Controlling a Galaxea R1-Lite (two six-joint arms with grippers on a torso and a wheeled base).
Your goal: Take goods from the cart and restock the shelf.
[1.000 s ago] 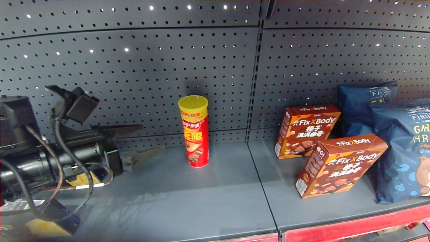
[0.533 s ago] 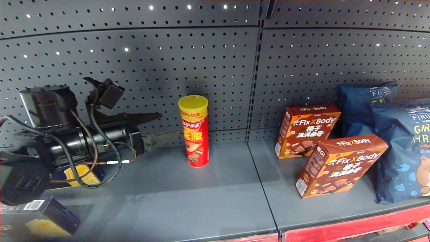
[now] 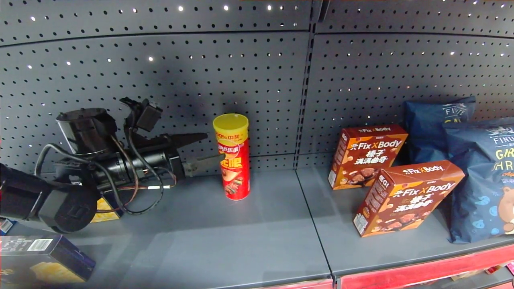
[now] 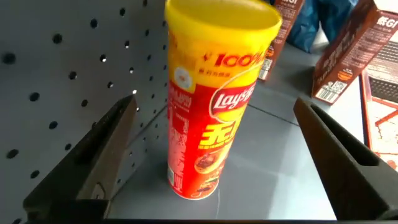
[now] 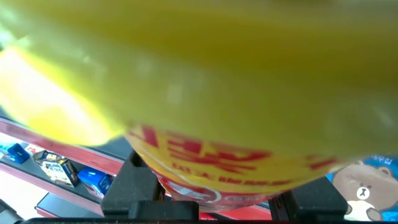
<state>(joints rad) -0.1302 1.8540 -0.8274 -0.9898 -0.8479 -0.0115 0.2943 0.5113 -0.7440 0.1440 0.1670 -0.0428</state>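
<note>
Dim light; pegboard (image 3: 160, 80) holes glint; soft shadow, seemingly, behind the can (image 3: 234, 156).

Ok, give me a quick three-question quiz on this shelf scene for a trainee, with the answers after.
1. True or false: the left gripper is shut on the upright red cardboard chip can with the yellow lid.
2. How many orange-brown snack boxes lie on the grey metal shelf? A one, B two, C four.
3. What does the right gripper hold?
Key: 1 false, its jaws stand open; 2 B; 3 a second red can with a yellow lid.
</note>
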